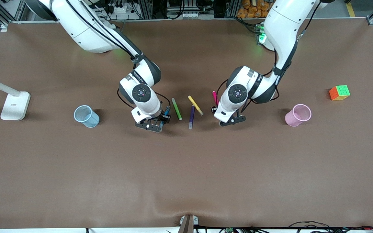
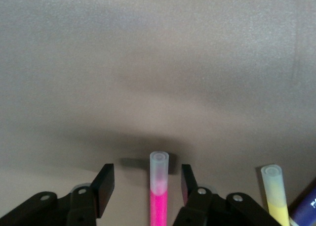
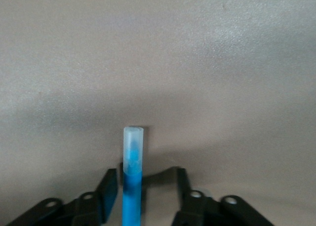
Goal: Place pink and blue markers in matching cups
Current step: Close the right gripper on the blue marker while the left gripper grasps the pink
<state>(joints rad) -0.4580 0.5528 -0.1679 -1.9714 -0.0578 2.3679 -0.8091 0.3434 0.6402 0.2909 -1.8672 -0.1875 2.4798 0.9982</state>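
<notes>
The pink marker (image 1: 215, 97) lies on the brown table, and my left gripper (image 1: 217, 110) is down around it. In the left wrist view the pink marker (image 2: 159, 191) lies between the open fingers (image 2: 103, 186) without touching them. The blue marker (image 1: 167, 114) lies under my right gripper (image 1: 164, 118). In the right wrist view the blue marker (image 3: 132, 179) sits between the open fingers (image 3: 109, 186), close against one and apart from the other. The pale blue cup (image 1: 86, 116) stands toward the right arm's end of the table. The pale pink cup (image 1: 298, 115) stands toward the left arm's end.
Green (image 1: 176, 109), yellow (image 1: 195, 105) and dark purple (image 1: 191, 117) markers lie between the two grippers; the yellow one (image 2: 274, 191) also shows in the left wrist view. A colour cube (image 1: 339, 92) sits near the pink cup. A white lamp base (image 1: 15, 105) stands past the blue cup.
</notes>
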